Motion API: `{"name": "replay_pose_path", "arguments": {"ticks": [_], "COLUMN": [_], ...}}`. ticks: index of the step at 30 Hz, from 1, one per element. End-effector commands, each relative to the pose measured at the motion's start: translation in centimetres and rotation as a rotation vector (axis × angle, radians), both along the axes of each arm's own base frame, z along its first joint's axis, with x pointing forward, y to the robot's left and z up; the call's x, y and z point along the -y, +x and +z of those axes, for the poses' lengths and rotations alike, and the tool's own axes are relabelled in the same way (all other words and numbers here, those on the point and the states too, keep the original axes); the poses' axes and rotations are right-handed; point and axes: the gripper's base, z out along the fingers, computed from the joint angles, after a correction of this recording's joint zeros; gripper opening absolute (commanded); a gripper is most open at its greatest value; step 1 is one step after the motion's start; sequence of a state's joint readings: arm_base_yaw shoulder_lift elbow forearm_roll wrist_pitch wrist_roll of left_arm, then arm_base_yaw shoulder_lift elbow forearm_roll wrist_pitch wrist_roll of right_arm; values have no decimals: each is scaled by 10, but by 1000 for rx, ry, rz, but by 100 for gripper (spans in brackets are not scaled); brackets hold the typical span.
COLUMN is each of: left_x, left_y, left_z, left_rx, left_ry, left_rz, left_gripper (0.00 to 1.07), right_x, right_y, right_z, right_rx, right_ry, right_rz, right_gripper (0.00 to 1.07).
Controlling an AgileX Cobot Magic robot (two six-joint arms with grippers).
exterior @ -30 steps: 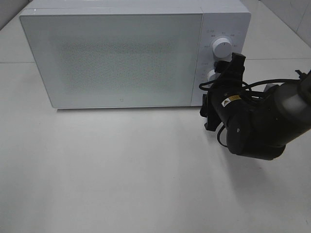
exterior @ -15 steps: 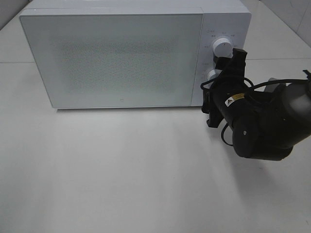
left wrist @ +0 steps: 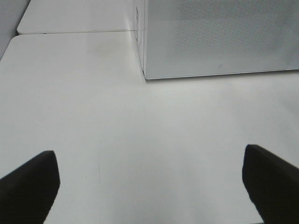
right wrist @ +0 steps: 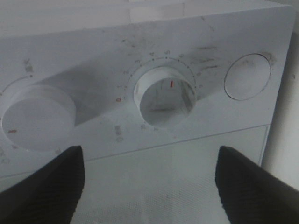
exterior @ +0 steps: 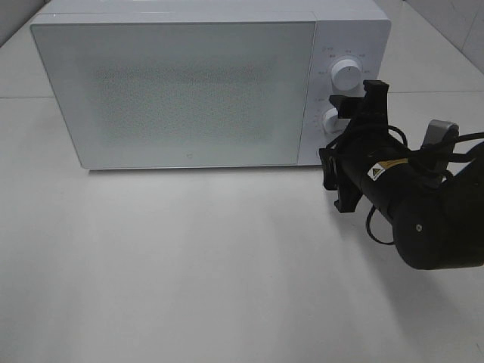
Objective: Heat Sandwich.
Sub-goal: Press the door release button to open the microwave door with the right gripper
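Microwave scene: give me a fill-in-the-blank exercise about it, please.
The microwave door is ___.
The right end effector faces the numbered knob with its jaws ___.
The left end effector, over the table, holds ___.
Missing words: closed; open; nothing.

I cannot see the sandwich in any view. The only place that could hide it is the microwave (exterior: 189,91), and its door (exterior: 174,94) is fully shut, with a frosted, speckled pane I cannot see through. The white microwave stands upright at the far side of the desk (exterior: 189,265), door facing me. On its right-hand panel, I read the lower dial (right wrist: 163,95) with its red mark near 5 on the scale.
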State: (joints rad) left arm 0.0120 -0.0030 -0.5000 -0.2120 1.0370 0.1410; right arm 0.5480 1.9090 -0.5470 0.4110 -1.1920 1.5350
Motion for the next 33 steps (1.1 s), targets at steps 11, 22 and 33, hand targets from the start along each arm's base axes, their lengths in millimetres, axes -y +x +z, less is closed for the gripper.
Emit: {"name": "replay_pose_path", "arguments": {"ticks": [11,22,33], "left_x": [0,0,0], "left_y": [-3,-3,-3], "left_z": [2,2,2], "left_rx": [38,38,38], "left_ry": [-10,-10,-10], "left_rz": [5,5,5], "left_gripper": [104,104,104], "right_x": [-5,-14,-17], "right_y": [-26,-38,-40], "right_z": [19,55,102], "right_rx": [-168,-176,-109], "right_ry": [-497,-1107,-1400], "right_rz": [352,869,1169], "right_gripper": [76,76,76]}}
